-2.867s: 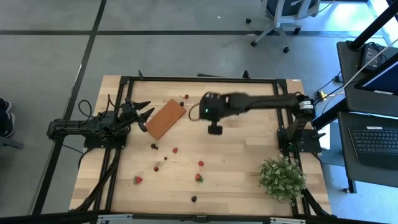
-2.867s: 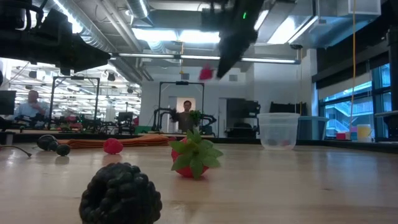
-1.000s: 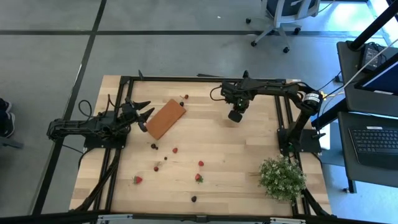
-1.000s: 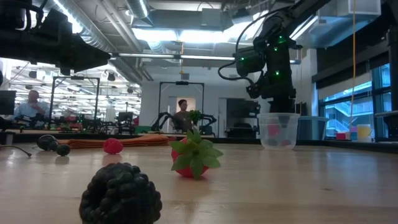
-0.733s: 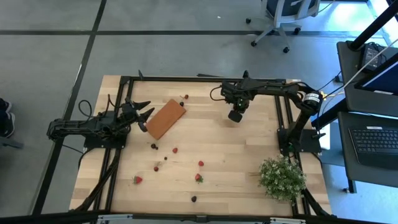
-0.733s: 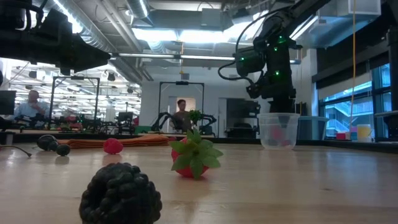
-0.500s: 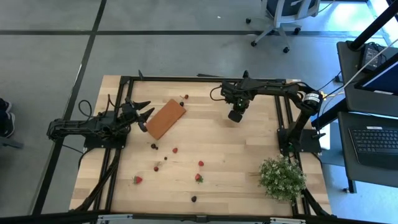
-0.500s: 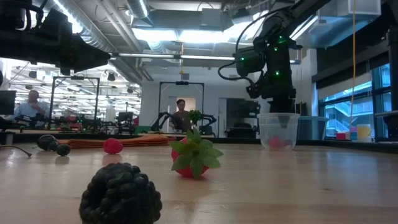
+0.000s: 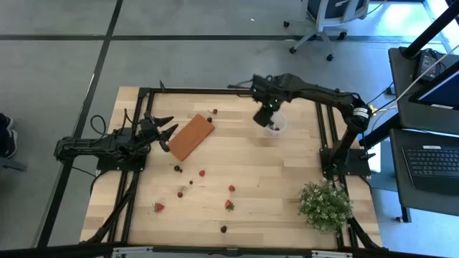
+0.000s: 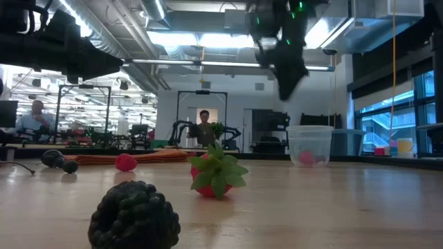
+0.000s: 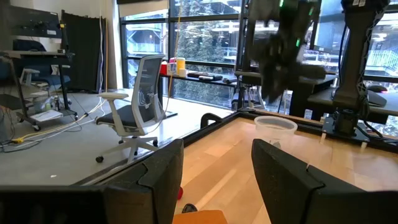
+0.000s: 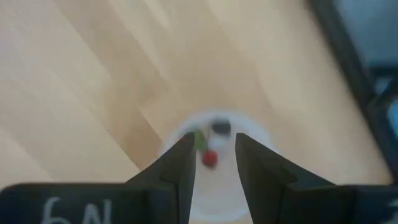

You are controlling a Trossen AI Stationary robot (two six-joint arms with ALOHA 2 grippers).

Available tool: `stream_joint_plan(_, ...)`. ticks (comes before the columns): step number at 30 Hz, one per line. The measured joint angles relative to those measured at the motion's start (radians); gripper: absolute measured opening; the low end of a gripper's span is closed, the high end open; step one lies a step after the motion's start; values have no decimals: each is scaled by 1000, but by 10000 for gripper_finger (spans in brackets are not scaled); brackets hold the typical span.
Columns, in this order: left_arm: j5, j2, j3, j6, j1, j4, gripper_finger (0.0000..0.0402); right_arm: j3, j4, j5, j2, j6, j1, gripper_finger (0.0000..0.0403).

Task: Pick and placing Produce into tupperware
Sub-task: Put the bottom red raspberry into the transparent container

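The tupperware [image 9: 276, 126], a small translucent cup, stands on the table at the far right. Inside it lie a red berry [image 12: 209, 158] and a dark berry [image 12: 219, 128]. My right gripper [image 12: 214, 143] hangs open well above the cup [image 10: 309, 145], fingers pointing down, with nothing between them; the high view shows this gripper [image 9: 264, 118] just left of the cup. More produce lies loose on the table: a strawberry [image 10: 217, 176], a blackberry [image 10: 133, 218] and other red and dark berries [image 9: 201, 173]. My left gripper [image 9: 171, 132] waits open at the table's left.
A flat orange-brown block [image 9: 191, 136] lies beside my left gripper. A bushy green plant [image 9: 326, 204] stands at the near right corner. Two berries [image 9: 214, 111] lie near the far edge. A black frame [image 9: 229, 92] runs around the table.
My right gripper has risen out of the tupperware, going up and a little toward the table's left and far edges. The red berry that showed higher in the cup has dropped to its bottom. The cup has stayed in place.
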Motion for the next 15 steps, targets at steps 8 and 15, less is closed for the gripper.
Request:
stream_joint_plan(8, 0, 0, 0, 0, 0, 0, 184, 113, 245, -60, -1, -84, 204, 116)
stream_joint_plan(15, 0, 0, 0, 0, 0, 0, 184, -25, 635, -66, 0, -191, 402, 116)
